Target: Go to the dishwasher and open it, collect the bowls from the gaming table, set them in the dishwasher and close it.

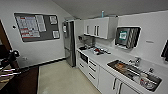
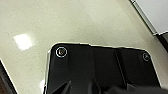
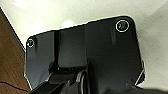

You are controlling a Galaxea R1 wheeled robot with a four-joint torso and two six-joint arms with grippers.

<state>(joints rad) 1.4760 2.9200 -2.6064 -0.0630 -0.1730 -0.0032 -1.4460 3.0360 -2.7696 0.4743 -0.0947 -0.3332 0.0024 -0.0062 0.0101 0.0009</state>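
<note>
The dishwasher (image 1: 84,58) seems to be the darker panel under the counter (image 1: 107,59) at the far end of the cabinet run. It sits just beside the tall steel fridge (image 1: 69,42), though I cannot be sure of its front from here. It looks closed and is well apart from the robot, so I judge the step in hand to be the drive up to it.

White drawers (image 1: 92,69) sit between it and the sink (image 1: 133,72). The pale floor (image 1: 60,77) leads along the cabinet fronts. A good approach runs parallel to the cabinets and ends square to that panel. It should stop far enough back for the door to swing down without striking the base.

Both wrist views look down on floor, so the arms appear to hang low. Whether the left gripper or the right gripper is wide or narrow, I cannot tell.
</note>
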